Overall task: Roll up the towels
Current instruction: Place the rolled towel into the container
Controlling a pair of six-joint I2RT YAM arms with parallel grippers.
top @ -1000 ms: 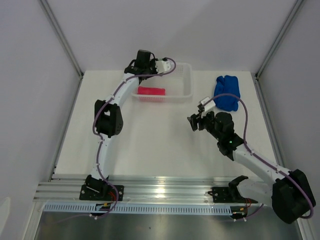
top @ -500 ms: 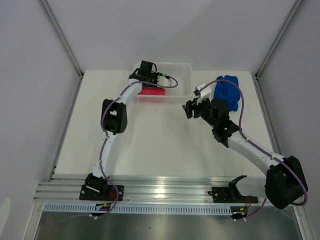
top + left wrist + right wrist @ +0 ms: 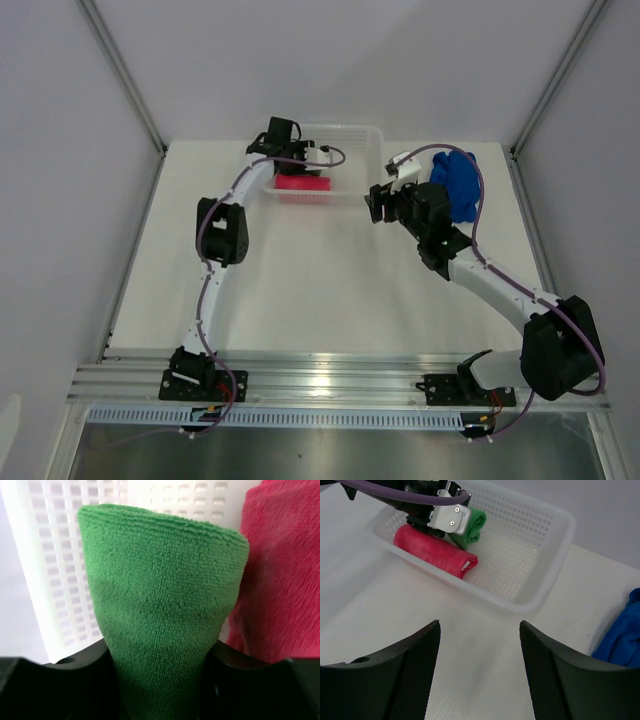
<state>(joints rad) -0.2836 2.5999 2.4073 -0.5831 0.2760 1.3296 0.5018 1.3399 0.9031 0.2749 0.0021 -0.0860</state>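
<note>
Left wrist view: the left gripper (image 3: 160, 672) clasps the rolled green towel (image 3: 165, 595) inside the white mesh basket (image 3: 555, 570), beside the rolled pink towel (image 3: 435, 550). The right gripper (image 3: 480, 665) hangs spread and empty. The blue towel (image 3: 455, 185) lies crumpled far right on the table (image 3: 320, 290). Soft, light, limp cloth, likely best pinched at an edge. No legible writing.

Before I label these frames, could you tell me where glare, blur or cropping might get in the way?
Top external: bright glare on the aluminium rail. Left wrist: the green towel is sharp, the white mesh basket behind it washed out. Right wrist: the rolled pink towel is crisp; the blue towel is cut off by the right edge.
</note>
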